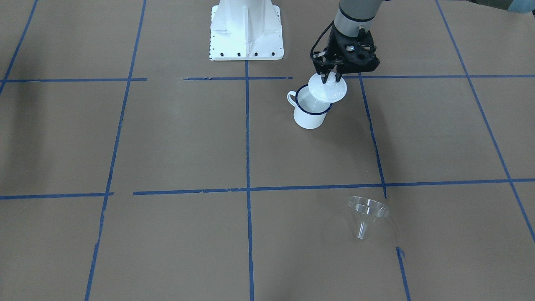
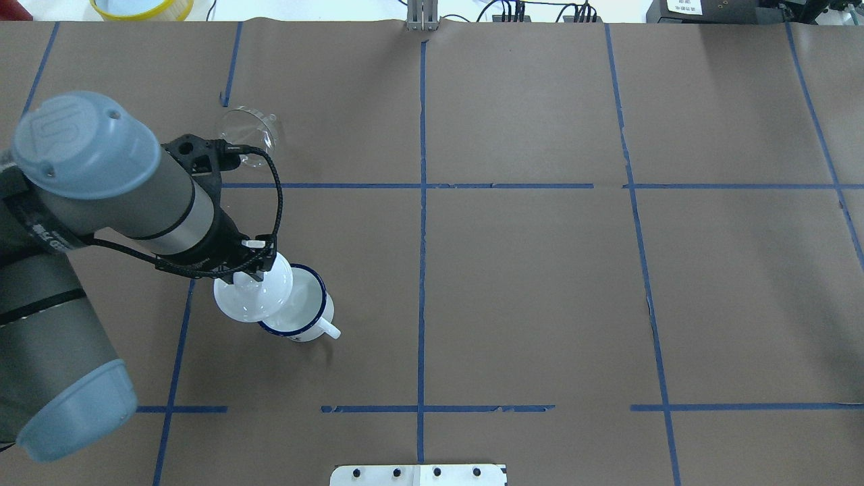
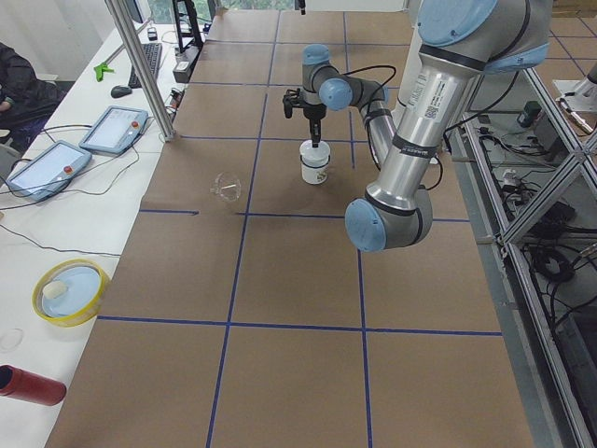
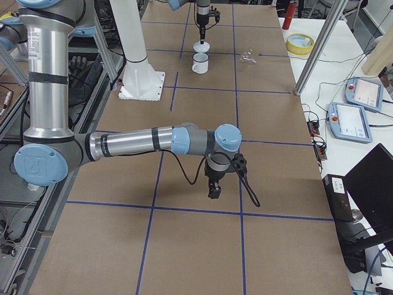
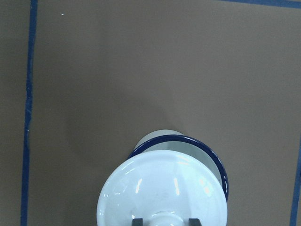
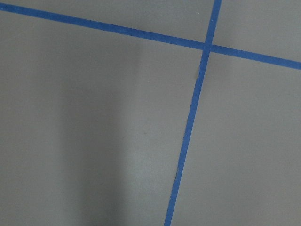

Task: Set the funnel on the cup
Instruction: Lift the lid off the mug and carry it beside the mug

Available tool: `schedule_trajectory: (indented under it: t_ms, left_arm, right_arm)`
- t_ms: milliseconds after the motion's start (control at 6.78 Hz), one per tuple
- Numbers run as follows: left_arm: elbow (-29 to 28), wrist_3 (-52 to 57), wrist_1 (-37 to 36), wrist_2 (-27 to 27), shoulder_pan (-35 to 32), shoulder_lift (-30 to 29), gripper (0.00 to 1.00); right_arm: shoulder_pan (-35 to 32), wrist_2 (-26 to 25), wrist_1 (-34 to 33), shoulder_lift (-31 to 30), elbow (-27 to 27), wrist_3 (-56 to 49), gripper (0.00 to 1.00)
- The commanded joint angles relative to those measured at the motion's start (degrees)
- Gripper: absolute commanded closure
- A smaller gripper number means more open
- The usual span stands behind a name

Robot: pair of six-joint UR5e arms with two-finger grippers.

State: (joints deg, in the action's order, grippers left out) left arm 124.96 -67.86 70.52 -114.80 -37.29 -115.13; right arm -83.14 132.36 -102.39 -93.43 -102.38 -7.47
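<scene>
The cup (image 1: 308,116) is a white enamel mug with a dark blue rim, standing upright with its mouth partly uncovered. My left gripper (image 1: 331,77) is shut on the knob of a round white domed lid (image 1: 328,89). It holds the lid a little above the cup and off to one side. In the left wrist view the lid (image 5: 162,188) covers most of the cup's rim (image 5: 207,150). The clear funnel (image 1: 368,210) lies on its side, alone, far from the cup. My right gripper (image 4: 213,187) hovers over bare table; I cannot tell whether it is open or shut.
The white robot base plate (image 1: 246,33) stands near the cup. A yellow bowl (image 3: 70,291), a red can (image 3: 33,385) and tablets (image 3: 114,128) lie on the side bench beyond the funnel. Blue tape lines cross the brown table.
</scene>
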Motion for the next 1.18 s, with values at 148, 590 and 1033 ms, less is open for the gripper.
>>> schedule_trajectory:
  t_ms: [148,590,1033]
  left_arm:
    - [0.3,10.5,2.0,-0.1,-3.0,5.7,1.0]
    - [-10.0,10.7,17.5,0.0,-2.8,8.8,1.0]
    - [-18.1,10.9,24.2,-0.1,-2.6,8.8,1.0]
  right_arm:
    - [0.0,0.0,0.0,0.0,0.1,0.0,0.0]
    - [0.0,0.0,0.0,0.0,0.0,0.0,0.0]
    - [0.0,0.0,0.0,0.0,0.0,0.0,0.0]
